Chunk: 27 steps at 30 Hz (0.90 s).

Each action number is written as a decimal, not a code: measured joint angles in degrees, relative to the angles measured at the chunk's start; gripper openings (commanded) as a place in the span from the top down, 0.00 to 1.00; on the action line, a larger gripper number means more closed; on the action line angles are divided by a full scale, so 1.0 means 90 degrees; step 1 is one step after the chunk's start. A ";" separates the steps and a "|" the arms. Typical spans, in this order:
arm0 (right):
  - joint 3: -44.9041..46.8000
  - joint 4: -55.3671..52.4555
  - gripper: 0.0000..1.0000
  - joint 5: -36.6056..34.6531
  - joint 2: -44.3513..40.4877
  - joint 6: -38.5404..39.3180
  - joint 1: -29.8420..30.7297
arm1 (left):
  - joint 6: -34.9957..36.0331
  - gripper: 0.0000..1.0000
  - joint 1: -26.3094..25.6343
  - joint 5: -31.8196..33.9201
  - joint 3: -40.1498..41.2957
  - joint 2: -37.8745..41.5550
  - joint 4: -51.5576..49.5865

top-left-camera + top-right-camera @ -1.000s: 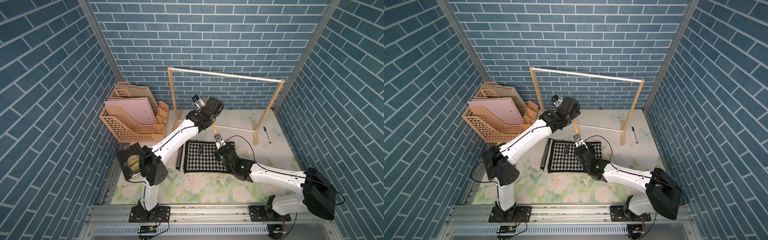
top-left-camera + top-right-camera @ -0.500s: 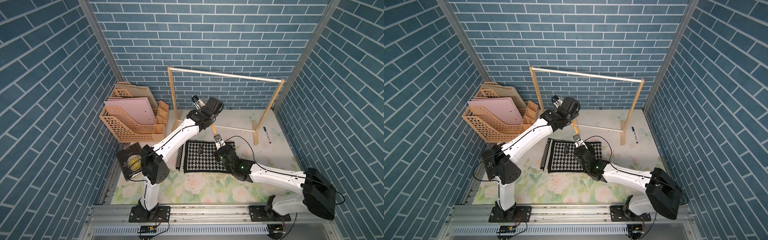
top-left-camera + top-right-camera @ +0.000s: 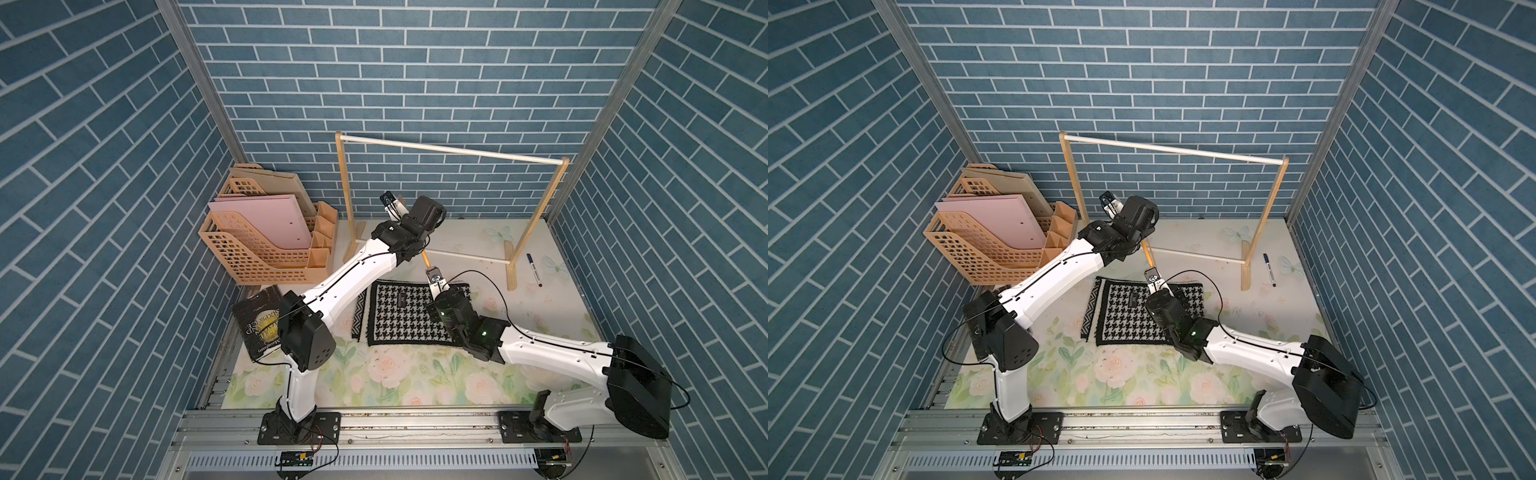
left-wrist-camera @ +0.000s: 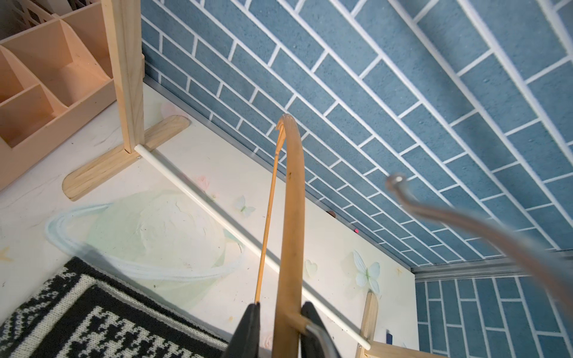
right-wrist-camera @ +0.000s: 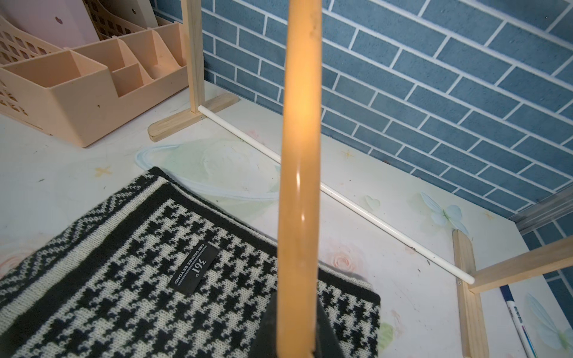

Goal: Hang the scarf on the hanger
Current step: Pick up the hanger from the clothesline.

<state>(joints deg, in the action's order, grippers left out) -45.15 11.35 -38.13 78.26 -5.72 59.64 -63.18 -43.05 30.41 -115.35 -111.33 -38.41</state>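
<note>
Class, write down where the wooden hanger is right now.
In both top views the hanger is in the air at mid-scene, its near end in the right gripper, over the scarf's far edge and near the rack's lower rod.

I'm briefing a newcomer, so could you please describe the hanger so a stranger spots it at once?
Find the wooden rack at the back; in front of it, over the scarf's far edge, the hanger slants between the left gripper and the right gripper. Unlike the rack's straight white rods, it is slim, curved amber wood with a metal hook.
</note>
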 measured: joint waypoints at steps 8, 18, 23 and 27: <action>-0.0012 0.0005 1.00 -0.0010 0.0000 -0.0002 -0.0002 | 0.0104 0.86 -0.0012 0.0138 0.0090 0.0044 0.0092; -0.0012 -0.0002 1.00 -0.0010 -0.0002 -0.0056 0.0000 | 0.0233 1.00 -0.0012 0.0214 0.0253 0.0085 0.0243; -0.0012 0.0000 0.56 0.0007 -0.0002 -0.0107 0.0000 | 0.0415 1.00 -0.0012 0.0163 0.0352 0.0104 0.0425; -0.0015 0.0046 0.21 0.0070 -0.0005 -0.0153 0.0002 | 0.0952 1.00 -0.0010 -0.0107 0.0780 0.0243 0.0889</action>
<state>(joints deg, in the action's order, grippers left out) -45.28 11.77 -37.50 78.22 -7.09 59.66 -54.61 -43.13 29.45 -108.33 -109.14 -30.41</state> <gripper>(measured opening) 0.531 0.141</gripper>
